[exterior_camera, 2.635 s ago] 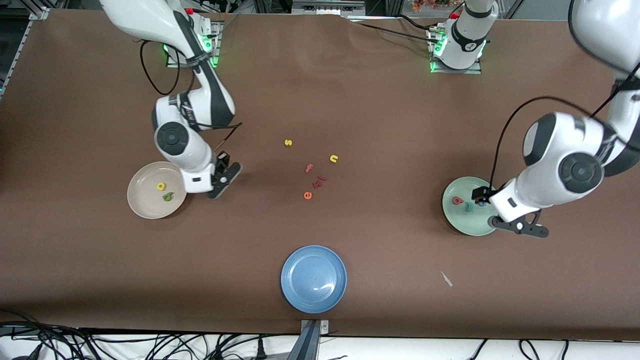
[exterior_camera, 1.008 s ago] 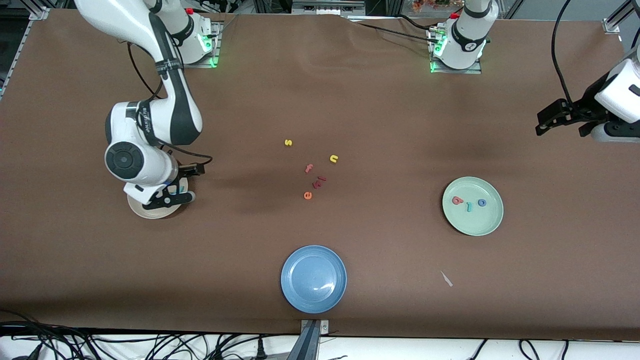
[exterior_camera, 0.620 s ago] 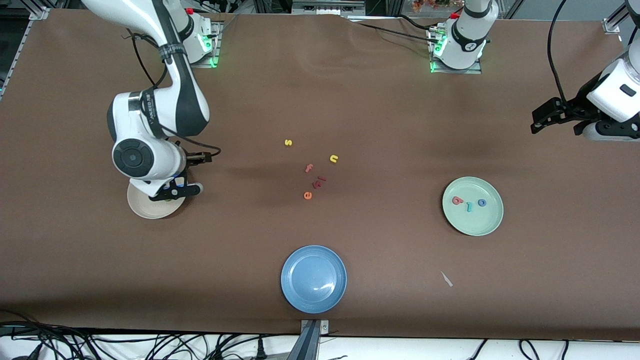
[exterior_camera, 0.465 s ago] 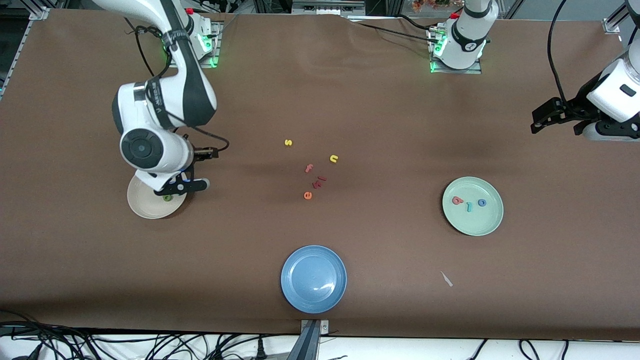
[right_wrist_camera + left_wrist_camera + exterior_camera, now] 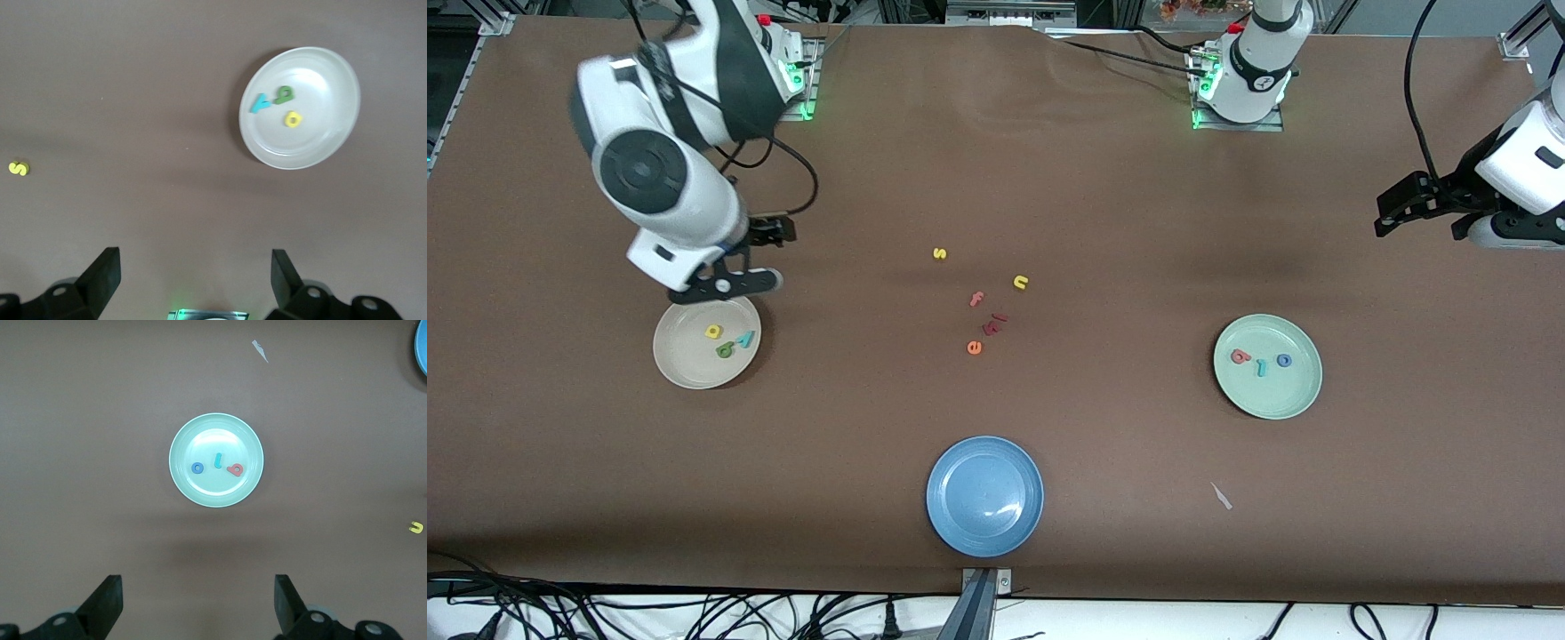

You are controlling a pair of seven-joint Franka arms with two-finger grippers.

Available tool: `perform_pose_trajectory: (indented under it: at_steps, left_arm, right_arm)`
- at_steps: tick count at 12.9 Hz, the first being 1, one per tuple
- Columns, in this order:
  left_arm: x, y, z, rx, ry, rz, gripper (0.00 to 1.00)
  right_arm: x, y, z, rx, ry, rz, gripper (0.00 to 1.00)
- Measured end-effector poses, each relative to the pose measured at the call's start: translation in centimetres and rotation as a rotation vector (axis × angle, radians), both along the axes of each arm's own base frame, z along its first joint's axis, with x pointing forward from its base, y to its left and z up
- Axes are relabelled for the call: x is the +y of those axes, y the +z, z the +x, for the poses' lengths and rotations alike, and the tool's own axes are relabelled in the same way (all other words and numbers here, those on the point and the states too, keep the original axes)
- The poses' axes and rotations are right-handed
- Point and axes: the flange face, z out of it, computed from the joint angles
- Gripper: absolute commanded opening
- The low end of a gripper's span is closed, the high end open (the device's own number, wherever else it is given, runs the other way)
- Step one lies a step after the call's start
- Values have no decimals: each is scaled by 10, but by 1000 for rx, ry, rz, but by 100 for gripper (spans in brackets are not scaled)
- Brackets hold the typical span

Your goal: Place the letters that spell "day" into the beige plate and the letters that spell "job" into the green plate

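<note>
- The right gripper (image 5: 760, 258) is up in the air over the tabletop (image 5: 1103, 204), just beside the beige plate (image 5: 680, 369); its fingers (image 5: 103, 270) are spread wide and hold nothing.
- In the beige plate lie the yellow a (image 5: 712, 332), the green d (image 5: 725, 349) and the teal y (image 5: 743, 339), close together, so "day" looks complete.
- Near the middle of the tabletop are the spare letters: yellow s (image 5: 939, 253), salmon f (image 5: 976, 299), orange e (image 5: 974, 348), yellow n (image 5: 1021, 282).
- The green plate (image 5: 1280, 400) holds the salmon b (image 5: 1240, 356), the teal j (image 5: 1260, 367) and the blue o (image 5: 1283, 360); "job" looks complete too.
- The left gripper (image 5: 1421, 212) waits over the bare tabletop at its end, fingers (image 5: 107, 603) spread, empty.
- I judge that only the retreat is left: lift straight and do not sweep over the plates.
</note>
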Motion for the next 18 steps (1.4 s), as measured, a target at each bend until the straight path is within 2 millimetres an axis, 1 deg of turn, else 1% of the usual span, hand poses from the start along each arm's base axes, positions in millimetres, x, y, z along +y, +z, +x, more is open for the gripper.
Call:
perform_pose_trajectory:
  at_steps: [2, 3, 5, 6, 8, 9, 10, 11, 12, 16, 18]
  left_arm:
    - [3, 0, 0, 0, 4, 0, 100]
    - [3, 0, 0, -1, 4, 0, 100]
    - [3, 0, 0, -1, 3, 0, 100]
    - [3, 0, 0, -1, 3, 0, 100]
    - [3, 0, 0, -1, 3, 0, 100]
    - [3, 0, 0, -1, 3, 0, 100]
    - [3, 0, 0, -1, 3, 0, 100]
    - [3, 0, 0, -1, 3, 0, 100]
    - [3, 0, 0, -1, 3, 0, 100]
    - [3, 1, 0, -2, 2, 0, 100]
    - [2, 5, 1, -10, 0, 0, 100]
  right_arm:
    - [-29, 42, -7, -45, -33, 19, 100]
    - [-44, 57, -12, -51, -57, 20, 100]
    - [-79, 77, -15, -61, -113, 27, 100]
    - [-99, 83, -13, -64, -145, 46, 100]
    - [-140, 85, -9, -51, -225, 119, 100]
    - [-157, 84, -9, -36, -259, 145, 100]
    - [-169, 84, -9, -28, -283, 156, 100]
    - [-176, 86, -10, -27, -297, 159, 100]
    - [-180, 88, -11, -28, -302, 158, 100]
    - [-177, 90, -11, -35, -248, 135, 100]
    - [-176, 93, -6, -71, -215, 119, 100]
